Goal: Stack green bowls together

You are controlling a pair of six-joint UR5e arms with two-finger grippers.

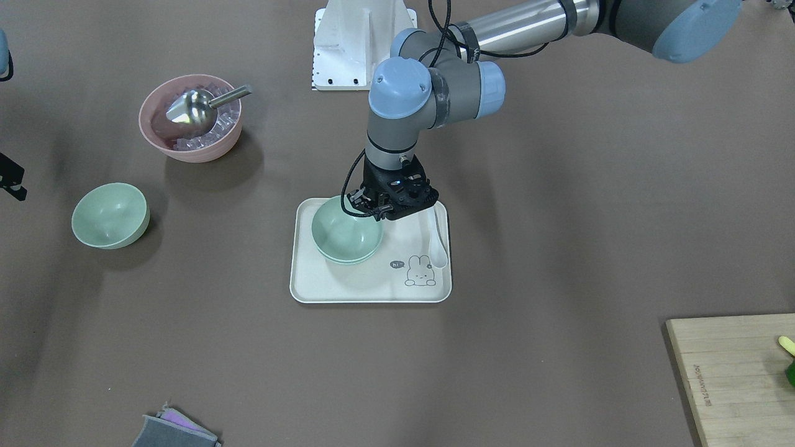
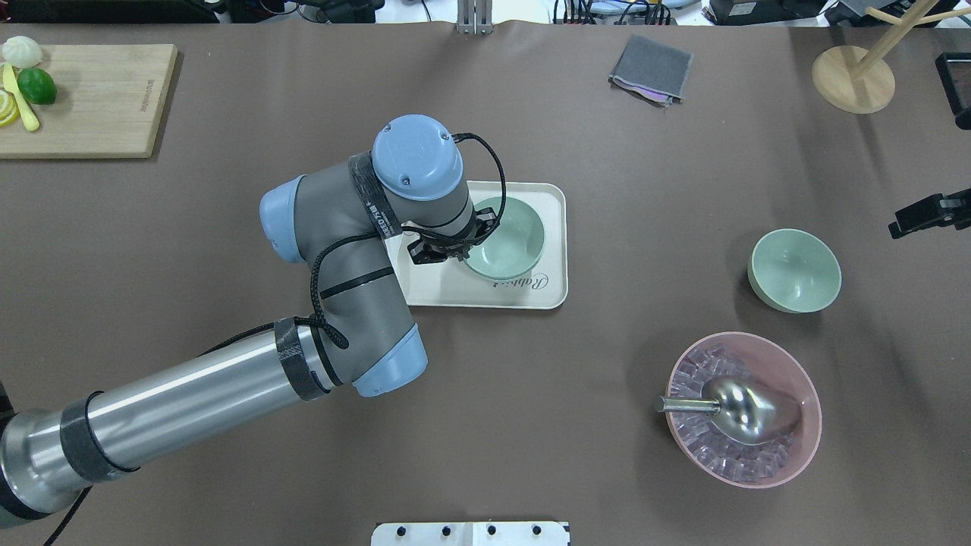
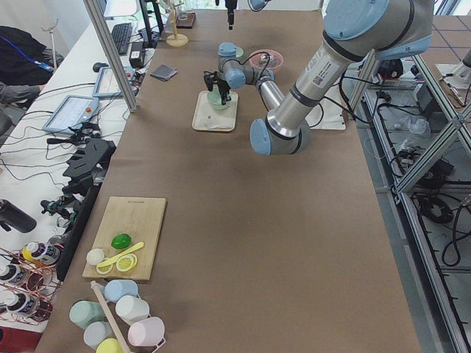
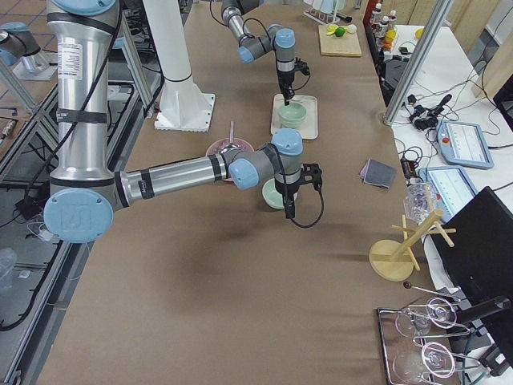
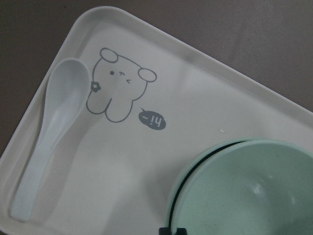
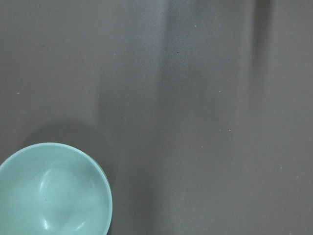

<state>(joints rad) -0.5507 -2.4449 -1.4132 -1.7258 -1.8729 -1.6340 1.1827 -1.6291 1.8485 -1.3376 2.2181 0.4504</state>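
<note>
Two pale green bowls (image 1: 346, 234) sit nested on a white tray (image 1: 372, 288), also seen from overhead (image 2: 504, 236). My left gripper (image 1: 367, 213) stands over the stack's rim on the robot's side, with its fingertips close together on the top bowl's rim in the left wrist view (image 5: 173, 230). A third green bowl (image 2: 794, 270) stands alone on the table (image 1: 110, 215) and shows in the right wrist view (image 6: 51, 193). My right gripper (image 2: 929, 212) hangs high near that bowl, at the view's edge; its jaws stand open.
A white spoon (image 1: 440, 239) lies on the tray beside the stack. A pink bowl (image 1: 189, 149) with ice and a metal scoop (image 1: 192, 107) stands near the lone bowl. There is a cutting board (image 2: 83, 98), a grey cloth (image 2: 651, 68) and a wooden stand (image 2: 853, 80).
</note>
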